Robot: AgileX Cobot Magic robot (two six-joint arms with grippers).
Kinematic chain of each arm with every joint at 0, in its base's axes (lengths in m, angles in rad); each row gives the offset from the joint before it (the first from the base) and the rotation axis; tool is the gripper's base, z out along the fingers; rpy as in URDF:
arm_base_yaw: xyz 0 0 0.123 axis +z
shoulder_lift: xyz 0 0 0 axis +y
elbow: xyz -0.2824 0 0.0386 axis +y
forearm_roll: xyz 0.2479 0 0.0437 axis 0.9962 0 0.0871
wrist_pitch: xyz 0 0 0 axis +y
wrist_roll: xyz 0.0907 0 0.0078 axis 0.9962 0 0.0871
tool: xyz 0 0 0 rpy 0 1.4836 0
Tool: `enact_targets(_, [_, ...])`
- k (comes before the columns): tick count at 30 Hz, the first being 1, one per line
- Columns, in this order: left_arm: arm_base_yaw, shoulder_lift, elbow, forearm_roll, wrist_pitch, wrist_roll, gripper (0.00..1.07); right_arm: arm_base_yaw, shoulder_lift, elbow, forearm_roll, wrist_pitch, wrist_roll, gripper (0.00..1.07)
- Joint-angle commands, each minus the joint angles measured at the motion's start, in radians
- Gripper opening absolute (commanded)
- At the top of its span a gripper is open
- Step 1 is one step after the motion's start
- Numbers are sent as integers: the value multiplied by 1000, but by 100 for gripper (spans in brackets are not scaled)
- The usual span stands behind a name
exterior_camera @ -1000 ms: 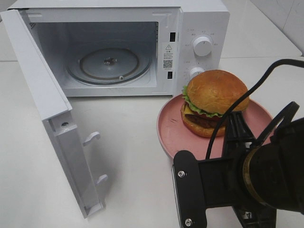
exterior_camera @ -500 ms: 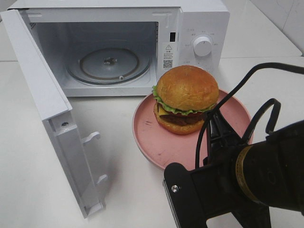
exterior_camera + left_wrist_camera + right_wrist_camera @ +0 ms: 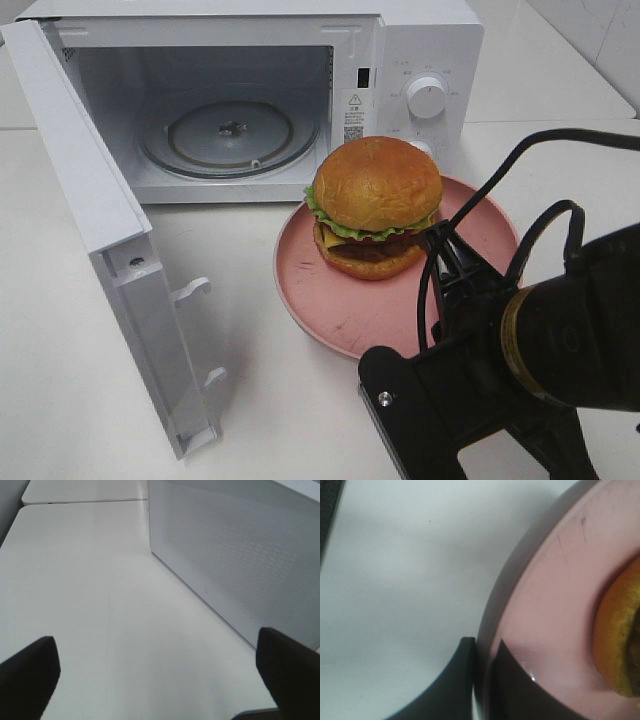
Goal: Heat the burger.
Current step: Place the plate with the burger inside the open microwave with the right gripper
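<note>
Microwave (image 3: 250,100) has its door (image 3: 90,200) wide open. My right gripper (image 3: 481,670) is clamped on the near rim of the pink plate (image 3: 330,300). The burger (image 3: 375,205) sits on the plate just past it, right in front of the microwave. Left gripper (image 3: 157,672) is spread apart over the table (image 3: 100,580). Since a second ago, the plate and burger have slid left toward the opening.

The burger (image 3: 377,190) is showing a glossy golden bun. The pink plate (image 3: 330,300) is appearing smooth, faintly scuffed. The glass turntable (image 3: 230,135) is reflecting light inside the smooth white microwave (image 3: 430,40). The table (image 3: 280,400) is looking matt white.
</note>
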Motion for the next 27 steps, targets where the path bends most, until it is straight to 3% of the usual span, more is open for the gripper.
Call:
enact_targets(1, [2,-17,3,-6,-11,-7,100,-47,-12,-4,-25,-87,-93,0])
enact_targets(9, [2,-17,3,-6,-11,-7,100,-138,-12,-5,71,-219,-325,0])
enact_targets(20, [2,-17,3,-6,-11,-7,100,-288,-12,-46,442,-260,-853,0])
enact_targets(27, [2,-17,3,-6,-11,-7,100,-354,-12,-86,571,-257,-1071,0])
